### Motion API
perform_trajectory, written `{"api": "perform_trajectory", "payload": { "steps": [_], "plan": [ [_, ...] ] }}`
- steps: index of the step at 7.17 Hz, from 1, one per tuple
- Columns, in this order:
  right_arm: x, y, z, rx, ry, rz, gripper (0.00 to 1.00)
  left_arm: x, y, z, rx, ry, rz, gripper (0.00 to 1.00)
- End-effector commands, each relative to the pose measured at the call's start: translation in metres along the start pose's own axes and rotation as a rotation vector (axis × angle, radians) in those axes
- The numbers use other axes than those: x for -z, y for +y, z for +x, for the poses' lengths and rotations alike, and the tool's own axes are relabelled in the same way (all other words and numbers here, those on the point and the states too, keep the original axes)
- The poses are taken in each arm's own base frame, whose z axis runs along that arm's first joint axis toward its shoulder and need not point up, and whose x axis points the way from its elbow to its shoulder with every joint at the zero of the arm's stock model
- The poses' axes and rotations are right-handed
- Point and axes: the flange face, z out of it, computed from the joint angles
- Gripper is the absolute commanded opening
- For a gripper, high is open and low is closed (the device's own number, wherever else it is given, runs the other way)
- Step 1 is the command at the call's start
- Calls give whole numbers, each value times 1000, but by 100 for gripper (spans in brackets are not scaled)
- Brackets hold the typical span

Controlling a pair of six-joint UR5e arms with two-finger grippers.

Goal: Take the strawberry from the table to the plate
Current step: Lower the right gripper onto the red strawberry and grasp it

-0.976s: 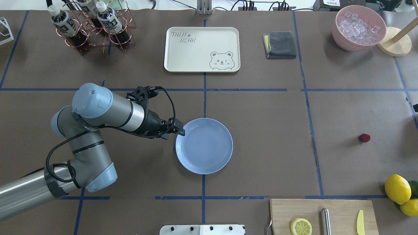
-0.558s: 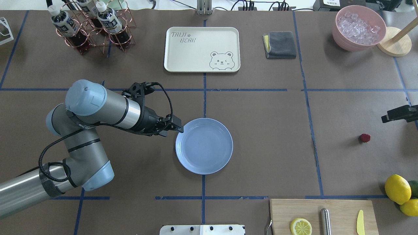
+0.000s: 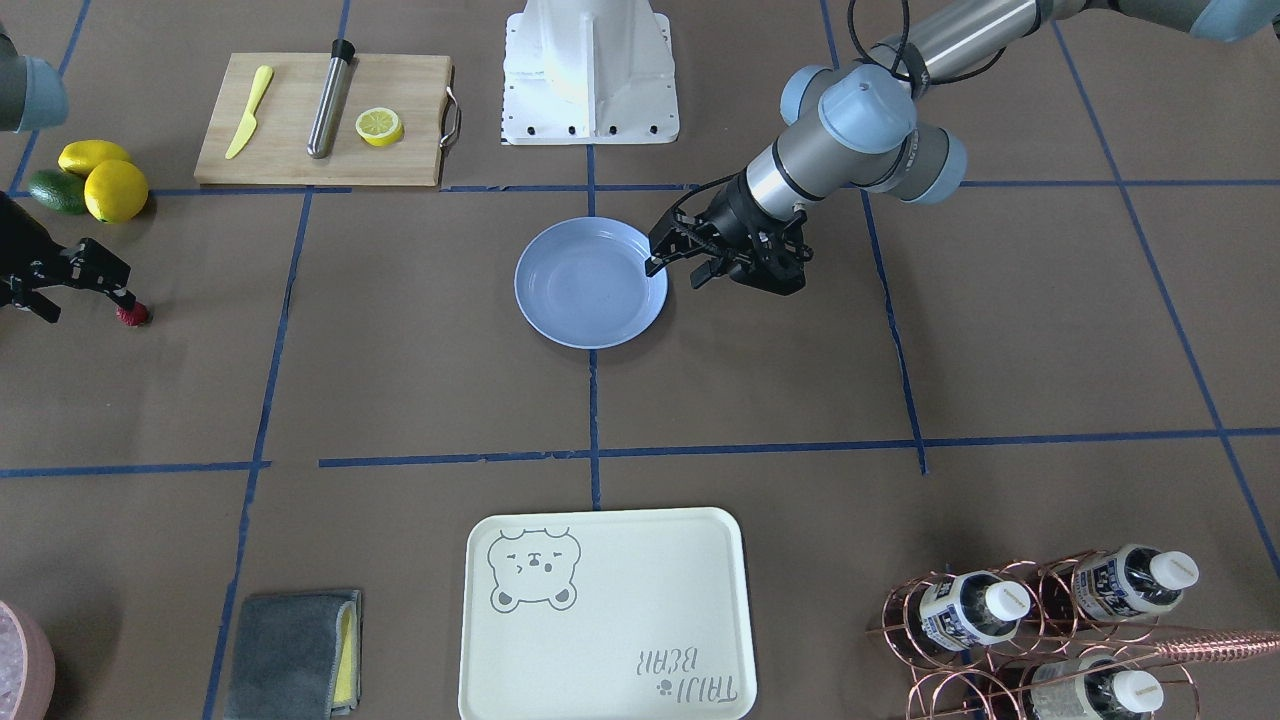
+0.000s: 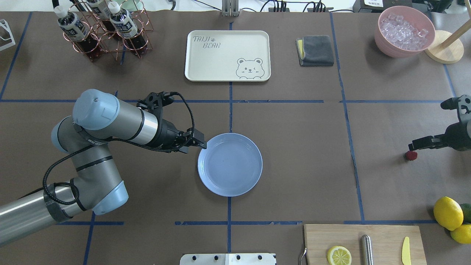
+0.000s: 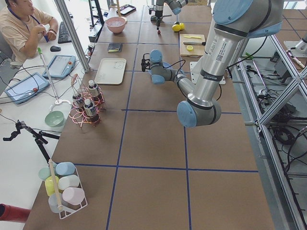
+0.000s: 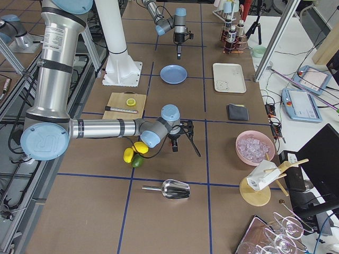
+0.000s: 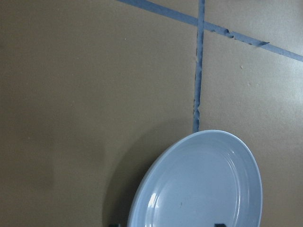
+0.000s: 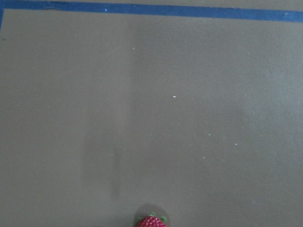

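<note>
The strawberry is a tiny dark red berry lying on the brown table at the far right, also seen in the front view and at the bottom edge of the right wrist view. My right gripper hovers just over it with its fingers spread open and nothing held. The pale blue plate sits empty at the table's middle. My left gripper hangs open over the plate's left rim, holding nothing.
Lemons and a cutting board with a lemon half lie near the front right. A cream bear tray, a grey cloth, a pink bowl of ice and a bottle rack line the far side.
My right arm has come in from the right edge and moved down to the strawberry. My left arm has barely moved, its gripper staying at the plate's rim.
</note>
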Motion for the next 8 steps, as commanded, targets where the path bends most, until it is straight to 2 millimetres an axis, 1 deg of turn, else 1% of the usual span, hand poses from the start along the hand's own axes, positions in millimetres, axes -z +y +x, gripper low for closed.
{"api": "perform_trajectory", "payload": {
  "steps": [1, 3, 4, 5, 6, 7, 8],
  "plan": [
    [-13, 7, -11, 28, -1, -24, 100, 0, 0, -2, 2, -3, 2, 74],
    [-27, 11, -14, 45, 31, -23, 100, 0, -1, -2, 2, -3, 4, 75],
    [-29, 9, -15, 46, 34, -21, 100, 0, -1, -2, 2, -3, 4, 75],
    [-40, 6, -11, 41, 44, -32, 100, 0, -1, -2, 2, -3, 4, 76],
    [-44, 2, -13, 42, 42, -33, 100, 0, -1, -2, 2, -3, 4, 76],
    [-45, 3, -14, 43, 41, -35, 93, 0, -1, -2, 2, -3, 5, 76],
    [-43, 3, -13, 42, 36, -36, 88, 0, -1, -2, 2, -3, 7, 77]
  ]
}}
